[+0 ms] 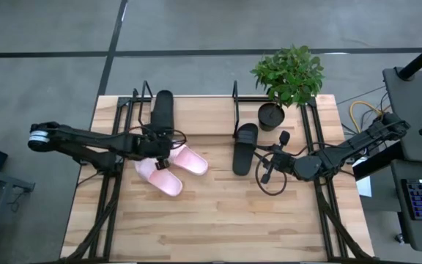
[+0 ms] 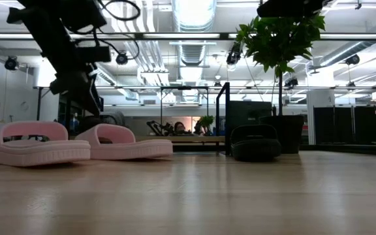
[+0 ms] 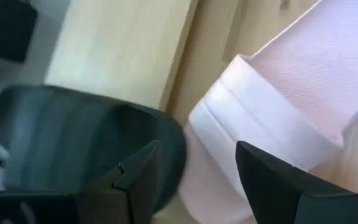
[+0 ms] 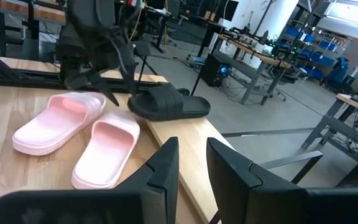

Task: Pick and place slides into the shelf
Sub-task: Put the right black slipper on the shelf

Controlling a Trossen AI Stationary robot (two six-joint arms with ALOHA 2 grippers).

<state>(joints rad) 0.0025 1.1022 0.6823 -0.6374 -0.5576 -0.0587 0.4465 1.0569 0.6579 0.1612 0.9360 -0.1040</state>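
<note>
Two pale pink slides (image 1: 189, 160) (image 1: 160, 177) lie soles down side by side on the table left of centre. One black slide (image 1: 162, 113) lies on the shelf's wooden board (image 1: 204, 117), and the other black slide (image 1: 245, 147) lies near the shelf's middle upright (image 1: 234, 103). My left gripper (image 1: 163, 150) (image 3: 197, 144) hangs open above the table, between the left black slide (image 3: 73, 143) and a pink slide (image 3: 278, 112); the low view shows my left gripper (image 2: 87, 91) raised above the pink pair. My right gripper (image 1: 269, 163) (image 4: 192, 142) stands right of the second black slide, fingers a narrow gap apart, with nothing between them.
A potted plant (image 1: 288, 73) in a black pot (image 1: 271, 116) stands at the shelf's right end. A black cable loop (image 1: 271, 183) hangs below the right arm. Black frame rails (image 1: 108, 183) (image 1: 321, 191) run along both table sides. Bare wood lies at the near edge (image 1: 218, 227).
</note>
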